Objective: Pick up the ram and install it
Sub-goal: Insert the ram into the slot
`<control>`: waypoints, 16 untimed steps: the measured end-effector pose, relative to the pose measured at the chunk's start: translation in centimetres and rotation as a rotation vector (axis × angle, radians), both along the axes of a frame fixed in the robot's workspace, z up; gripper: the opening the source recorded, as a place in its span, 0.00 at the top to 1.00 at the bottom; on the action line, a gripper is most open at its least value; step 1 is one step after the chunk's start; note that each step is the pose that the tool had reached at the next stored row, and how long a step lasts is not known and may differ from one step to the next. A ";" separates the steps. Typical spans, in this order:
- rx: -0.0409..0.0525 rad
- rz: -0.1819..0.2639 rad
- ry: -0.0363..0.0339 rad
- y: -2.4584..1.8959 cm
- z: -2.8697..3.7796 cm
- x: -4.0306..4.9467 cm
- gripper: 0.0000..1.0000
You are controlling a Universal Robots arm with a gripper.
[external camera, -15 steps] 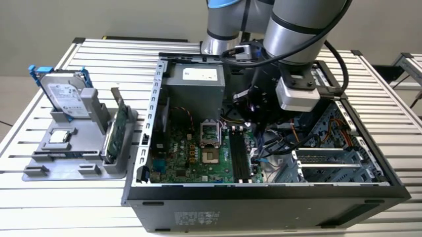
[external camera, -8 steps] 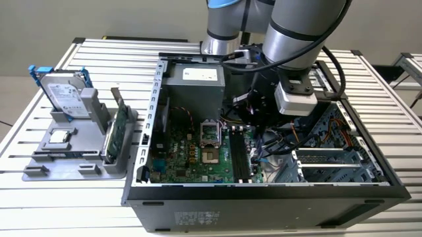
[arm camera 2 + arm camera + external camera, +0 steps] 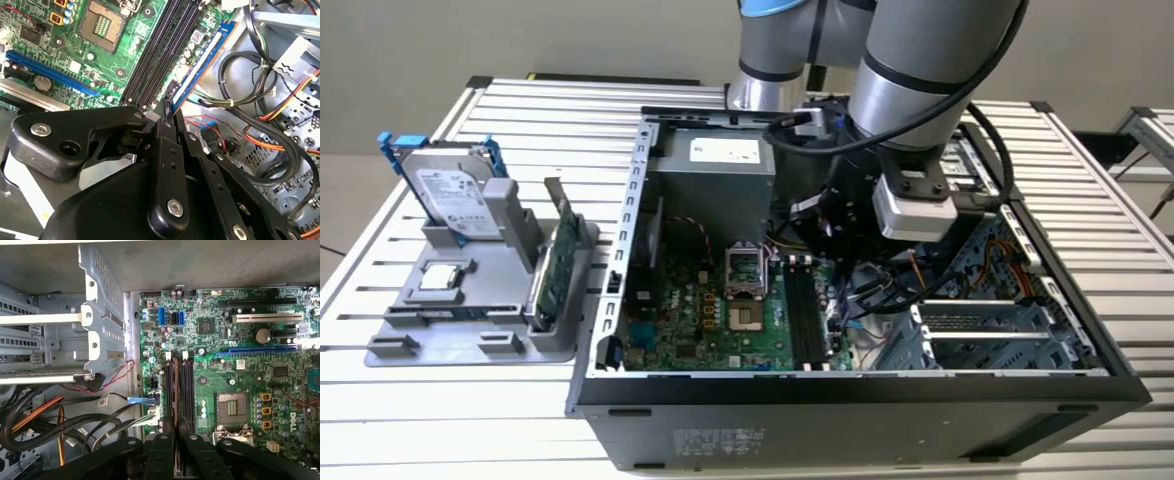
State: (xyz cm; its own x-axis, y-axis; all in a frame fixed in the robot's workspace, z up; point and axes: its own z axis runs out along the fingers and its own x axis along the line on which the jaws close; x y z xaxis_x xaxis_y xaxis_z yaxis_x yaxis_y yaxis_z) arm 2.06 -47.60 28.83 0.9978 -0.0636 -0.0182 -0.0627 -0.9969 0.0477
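The ram (image 3: pixel 202 62) is a slim stick with a blue edge and a pale label, and my gripper (image 3: pixel 167 116) is shut on its near end. In the first wrist view the ram (image 3: pixel 175 390) shows edge-on as a thin brown line. There it runs lengthwise beside the black memory slots (image 3: pixel 187 385), with the gripper (image 3: pixel 175 426) pinching it. The slots (image 3: pixel 160 55) lie on the green motherboard (image 3: pixel 707 320). I cannot tell whether the stick touches a slot. In the exterior view the arm's wrist (image 3: pixel 910 205) reaches down into the open computer case (image 3: pixel 854 395).
A grey holder (image 3: pixel 454 300) on the exterior view's left carries a silver hard drive with blue rails (image 3: pixel 454 190) and a green expansion card (image 3: pixel 558 270). The processor socket (image 3: pixel 231 407) sits beside the slots. Bundled cables (image 3: pixel 260 125) and a metal drive cage (image 3: pixel 100 315) crowd the other side.
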 end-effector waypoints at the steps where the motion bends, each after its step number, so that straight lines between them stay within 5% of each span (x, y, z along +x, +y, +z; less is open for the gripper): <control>1: 0.0000 0.001 0.0000 0.00 -0.07 0.00 1.00; 16: -0.0001 0.021 0.0000 0.01 -1.41 0.01 1.00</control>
